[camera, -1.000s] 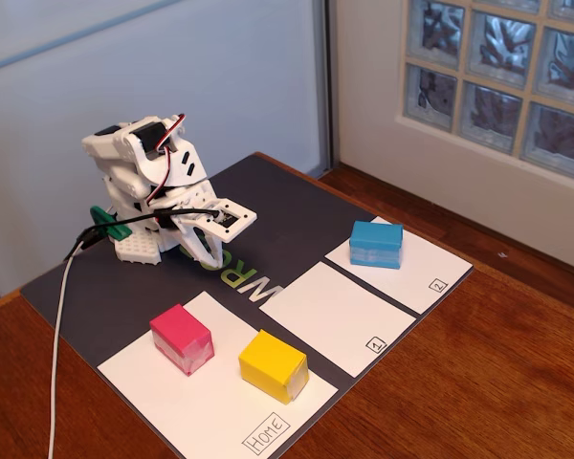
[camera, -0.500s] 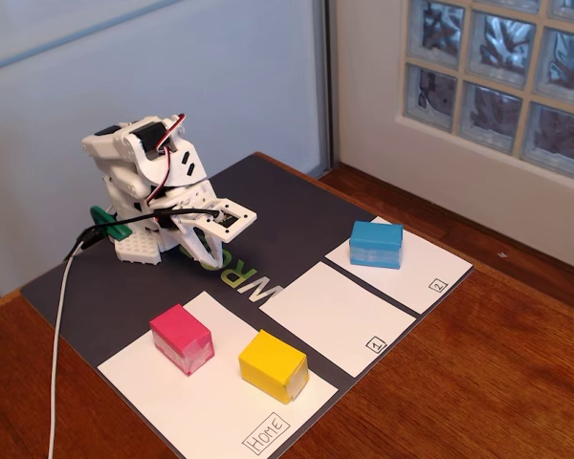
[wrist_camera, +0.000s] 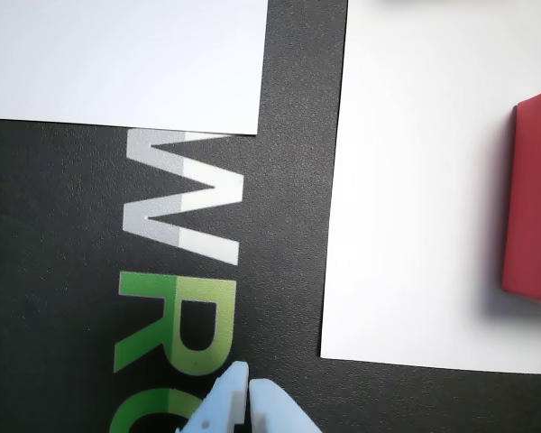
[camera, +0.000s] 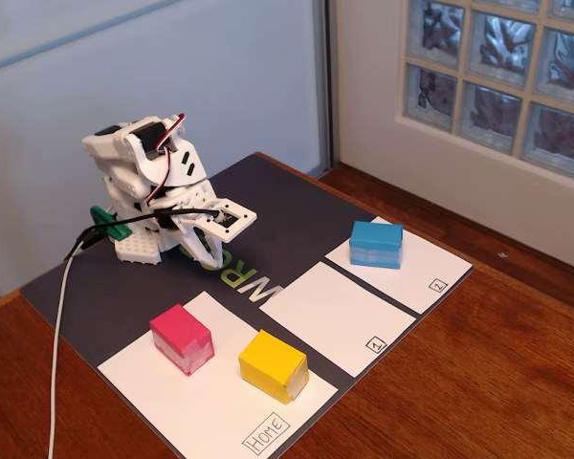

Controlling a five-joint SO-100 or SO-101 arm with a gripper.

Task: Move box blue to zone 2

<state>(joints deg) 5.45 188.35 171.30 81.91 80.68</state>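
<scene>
Lying box blue (camera: 376,243) crosswise on zone 2 (camera: 416,271)

Soft daylight, prob. from window; wrist view slightly blurry.

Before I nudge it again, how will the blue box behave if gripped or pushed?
The blue box looks like a paper-wrapped block, so probably light and fairly stiff. Its flat base on the zone 2 sheet suggests it would slide rather than roll. Its pale lower band looks glossy, so a grip there might slip.
</scene>
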